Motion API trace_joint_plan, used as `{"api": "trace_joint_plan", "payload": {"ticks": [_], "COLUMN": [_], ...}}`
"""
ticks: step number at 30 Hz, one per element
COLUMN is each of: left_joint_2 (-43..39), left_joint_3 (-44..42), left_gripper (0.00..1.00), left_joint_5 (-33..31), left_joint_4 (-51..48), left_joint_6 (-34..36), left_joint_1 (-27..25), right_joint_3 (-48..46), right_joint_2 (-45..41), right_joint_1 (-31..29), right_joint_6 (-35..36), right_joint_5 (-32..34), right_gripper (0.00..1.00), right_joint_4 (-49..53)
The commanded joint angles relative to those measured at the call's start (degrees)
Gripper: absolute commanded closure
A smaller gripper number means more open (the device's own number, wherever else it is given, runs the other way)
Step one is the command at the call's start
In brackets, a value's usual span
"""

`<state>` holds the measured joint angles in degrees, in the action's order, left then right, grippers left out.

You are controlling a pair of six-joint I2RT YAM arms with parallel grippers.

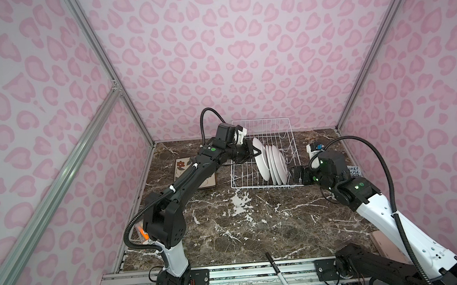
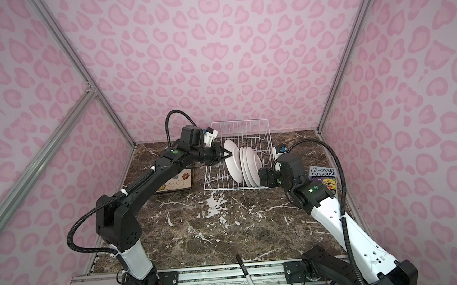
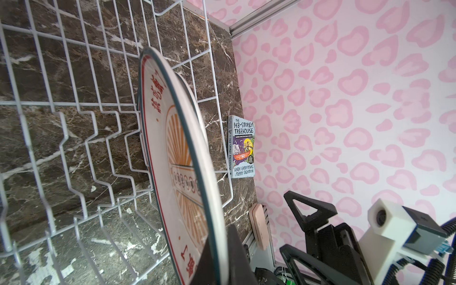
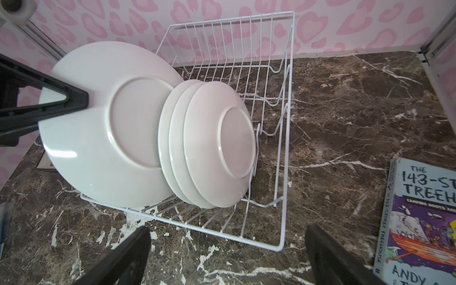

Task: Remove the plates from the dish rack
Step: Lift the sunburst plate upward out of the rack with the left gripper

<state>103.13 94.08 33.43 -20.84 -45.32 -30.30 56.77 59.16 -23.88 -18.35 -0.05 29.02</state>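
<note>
The white wire dish rack (image 1: 261, 120) (image 2: 239, 121) stands at the back middle of the marble table. A large round plate (image 1: 262, 164) (image 4: 98, 138) stands on edge in it; its face shows an orange sunburst and red Chinese characters (image 3: 177, 148). My left gripper (image 1: 255, 151) (image 2: 227, 154) (image 3: 222, 244) is shut on this plate's upper rim. Three smaller white plates (image 1: 278, 167) (image 4: 217, 148) stand just to its right. My right gripper (image 1: 293, 175) (image 4: 228, 232) hangs open at the rack's near right corner, holding nothing. A square flowered plate (image 1: 182, 165) (image 2: 177, 179) lies flat left of the rack.
An illustrated book (image 2: 323, 177) (image 4: 419, 222) lies right of the rack, near the wall. A black marker (image 1: 278, 271) rests on the front rail. A pink flat object (image 1: 380, 245) sits at the front right edge. Pink-patterned walls close three sides.
</note>
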Motion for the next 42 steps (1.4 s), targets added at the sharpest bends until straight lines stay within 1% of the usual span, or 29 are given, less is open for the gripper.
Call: {"api": "trace_joint_plan", "payload": {"ticks": [1, 10, 16, 23, 26, 30, 34, 39, 42], "left_joint_2": [-1.69, -3.97, -5.38, -6.10, -6.43, -6.73, -8.10, -10.55, -11.83], "left_joint_3": [0.22, 0.38, 1.07, 1.70, 2.30, 5.11, 6.79, 7.08, 6.93], "left_gripper": [0.96, 0.97, 0.96, 0.97, 0.96, 0.96, 0.96, 0.96, 0.96], "left_joint_5": [-0.01, -0.12, -0.36, 0.61, 1.13, 0.16, -2.58, -4.89, -5.93], "left_joint_4": [1.64, 1.44, 1.34, 1.22, 0.46, -3.66, -5.93, -6.65, -7.67], "left_joint_6": [0.45, 0.51, -0.03, 1.29, 4.02, 9.82, 15.48, 23.73, 29.89], "left_joint_1": [0.33, 0.86, 2.38, 3.57, 3.80, 4.11, 4.20, 4.18, 4.16], "right_joint_3": [0.17, -0.04, -0.33, -0.81, 0.01, 1.10, 2.43, 4.01, 4.99], "right_joint_2": [0.26, 0.08, 0.01, -0.28, 0.16, 1.02, 1.23, 1.78, 2.77], "right_joint_1": [-0.01, -0.04, -0.03, -0.03, -0.03, -0.03, 0.40, 1.32, 3.10], "right_joint_6": [-0.02, -0.37, -0.98, -1.25, -0.99, -1.35, -3.58, -5.76, -8.47], "right_joint_5": [-0.19, -0.41, -0.46, 0.04, -0.09, -0.29, -3.16, -5.07, -8.68], "right_gripper": [0.01, 0.01, 0.01, 0.01, 0.01, 0.01, 0.01, 0.01, 0.01], "right_joint_4": [-0.54, -1.06, -1.40, -2.12, -2.20, -2.62, -5.24, -7.67, -8.43]}}
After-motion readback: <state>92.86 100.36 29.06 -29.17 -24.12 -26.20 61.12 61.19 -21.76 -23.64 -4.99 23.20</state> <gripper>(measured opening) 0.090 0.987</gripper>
